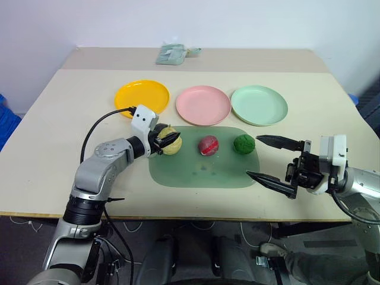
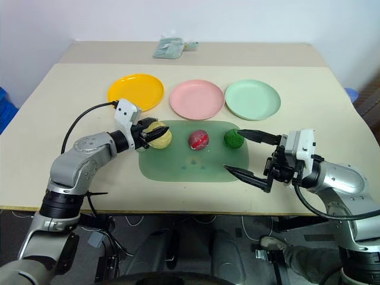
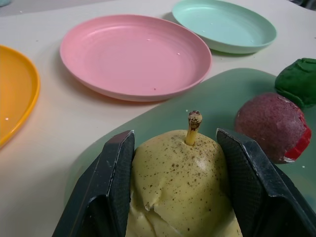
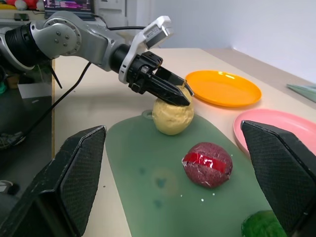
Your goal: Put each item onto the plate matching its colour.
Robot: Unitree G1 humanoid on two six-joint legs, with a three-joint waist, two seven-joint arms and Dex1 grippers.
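A pale yellow pear with a stem sits at the left end of the green mat. My left gripper is shut on it, one finger pressed against each flank. On the mat to its right lie the dark red roundish item and the bumpy green ball. Behind the mat stand the orange-yellow plate, the pink plate and the mint green plate, all bare. My right gripper hangs open at the mat's right end, just right of the green ball, holding nothing.
A small pale green folded packet lies at the far edge of the table. The table's front edge runs close below the mat. A black cable loops from my left wrist.
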